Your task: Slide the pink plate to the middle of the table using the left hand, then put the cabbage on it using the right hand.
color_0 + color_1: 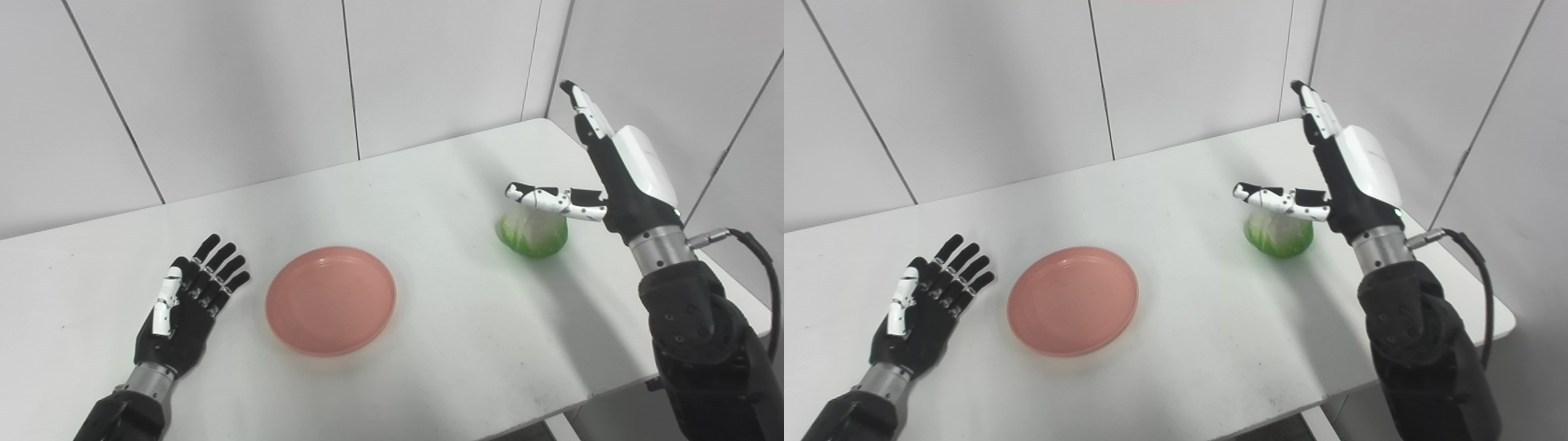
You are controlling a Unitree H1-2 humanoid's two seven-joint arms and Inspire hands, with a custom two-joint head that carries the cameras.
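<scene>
Pink plate [331,300] mid-surface, cabbage [531,233] off to its right — both hands empty.

Left eye view: the left hand [184,309] lies flat just left of the plate, fingers spread, holding nothing. Right eye view: the right hand [1338,168] is raised over the cabbage to the plate's right, fingers straight, thumb out above it — gripping nothing; the cabbage sits on the white surface [1182,343].

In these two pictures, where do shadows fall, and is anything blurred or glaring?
Left eye view: soft shadow under the pink plate and toward the camera from the cabbage; sharp, no glare. Right eye view: the same, right hand crisp.
</scene>
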